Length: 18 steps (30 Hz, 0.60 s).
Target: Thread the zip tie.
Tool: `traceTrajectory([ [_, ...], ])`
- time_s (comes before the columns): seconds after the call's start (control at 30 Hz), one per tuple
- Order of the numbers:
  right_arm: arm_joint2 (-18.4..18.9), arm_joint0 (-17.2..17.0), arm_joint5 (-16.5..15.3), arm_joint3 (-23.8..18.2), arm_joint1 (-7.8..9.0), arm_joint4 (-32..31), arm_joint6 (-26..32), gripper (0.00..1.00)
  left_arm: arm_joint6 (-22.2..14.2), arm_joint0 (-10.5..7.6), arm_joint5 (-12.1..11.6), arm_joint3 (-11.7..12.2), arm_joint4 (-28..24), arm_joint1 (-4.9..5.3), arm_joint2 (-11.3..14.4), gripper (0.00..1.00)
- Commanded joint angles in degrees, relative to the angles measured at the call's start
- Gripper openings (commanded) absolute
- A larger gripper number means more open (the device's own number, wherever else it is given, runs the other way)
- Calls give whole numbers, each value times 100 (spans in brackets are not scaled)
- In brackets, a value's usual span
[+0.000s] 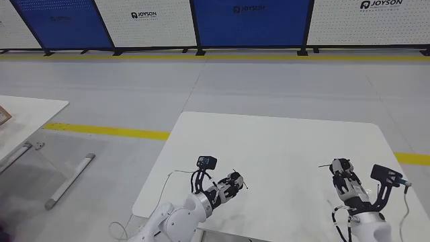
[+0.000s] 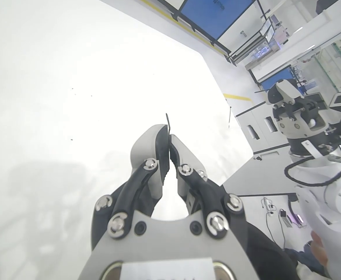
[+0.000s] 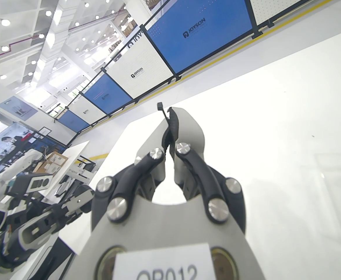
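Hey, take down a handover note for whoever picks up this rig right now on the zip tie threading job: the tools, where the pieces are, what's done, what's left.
Left tool: shut on a thin black strip, whose pointed end sticks out past the tips.
Right tool: shut on a strip whose square zip tie head pokes out past the tips.
Both tools are over the white table, well apart. It is unclear whether the two ends belong to one tie.
Done: both ends gripped.
Left: bring the tools together and feed the pointed end through the head; not yet threaded.
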Motion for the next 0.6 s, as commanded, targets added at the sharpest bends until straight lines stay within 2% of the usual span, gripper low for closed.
traceTrajectory([
  [0.0, 0, 0, 0, 0, 0, 0, 0, 0, 0, 0, 0, 0, 0, 0, 0, 0],
  [0.2, 0, 0, 0, 0, 0, 0, 0, 0, 79, -3, -40, 24, -60, -6, 20, 0],
  [0.43, 0, 0, 0, 0, 0, 0, 0, 0, 514, 71, -390, 61, -877, -37, -15, 0],
  [0.53, 0, 0, 0, 0, 0, 0, 0, 0, 750, -37, -522, 200, -1124, -69, 47, 0],
  [0.57, 0, 0, 0, 0, 0, 0, 0, 0, 737, -142, -522, 346, -1114, -80, 110, 0],
])
